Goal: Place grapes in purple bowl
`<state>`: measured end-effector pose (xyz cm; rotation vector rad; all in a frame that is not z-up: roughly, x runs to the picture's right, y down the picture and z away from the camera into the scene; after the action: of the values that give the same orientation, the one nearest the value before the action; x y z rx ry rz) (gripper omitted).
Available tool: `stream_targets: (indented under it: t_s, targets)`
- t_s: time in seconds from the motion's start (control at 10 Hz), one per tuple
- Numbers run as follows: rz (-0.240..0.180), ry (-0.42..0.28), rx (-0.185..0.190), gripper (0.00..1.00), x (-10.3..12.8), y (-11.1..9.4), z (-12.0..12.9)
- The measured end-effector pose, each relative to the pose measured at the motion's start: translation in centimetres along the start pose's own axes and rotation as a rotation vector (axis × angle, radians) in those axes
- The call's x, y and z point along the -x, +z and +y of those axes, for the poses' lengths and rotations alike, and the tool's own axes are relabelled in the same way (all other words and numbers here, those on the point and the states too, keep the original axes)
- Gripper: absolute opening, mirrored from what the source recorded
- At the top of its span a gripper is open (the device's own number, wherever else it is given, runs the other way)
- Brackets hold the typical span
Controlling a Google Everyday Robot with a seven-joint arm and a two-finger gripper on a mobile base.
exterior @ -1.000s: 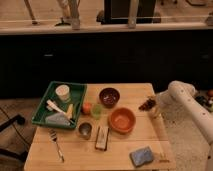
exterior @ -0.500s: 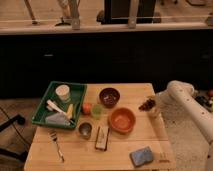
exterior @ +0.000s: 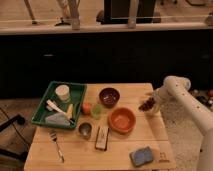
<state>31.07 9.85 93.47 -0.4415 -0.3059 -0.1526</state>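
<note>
Grapes (exterior: 145,105) are noted at the tip of the gripper (exterior: 150,104), by the right edge of the worktop (exterior: 75,155), well apart from the purple bowl (exterior: 109,96). The bunch should be carried left, clear of the orange bowl (exterior: 122,120), centred over the purple rim and lowered before release. Whether the jaws pinch the bunch cannot be told, as they are masked by it.

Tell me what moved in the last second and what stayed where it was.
The arm has shifted a little to the left. The gripper is at the right edge of the table, with the grapes at its tip, as before. The purple bowl, the orange bowl and the green tray are where they were.
</note>
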Motion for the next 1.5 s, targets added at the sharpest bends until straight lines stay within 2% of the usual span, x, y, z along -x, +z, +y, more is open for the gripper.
stream_targets:
  t_s: [0.3,0.4,0.7,1.2,1.5]
  targets:
    - [-0.011,0.005,0.000,0.41,-0.7,-0.2,0.2]
    - [-0.022,0.003,-0.004,0.28,-0.7,-0.2,0.1]
    - [-0.054,0.004,-0.009,0.02,-0.9,-0.2,0.6]
    - [-0.090,0.008,-0.019,0.00,-1.1,-0.4,2.2]
    - [-0.102,-0.018,-0.064,0.00,-0.1,-2.1,1.7]
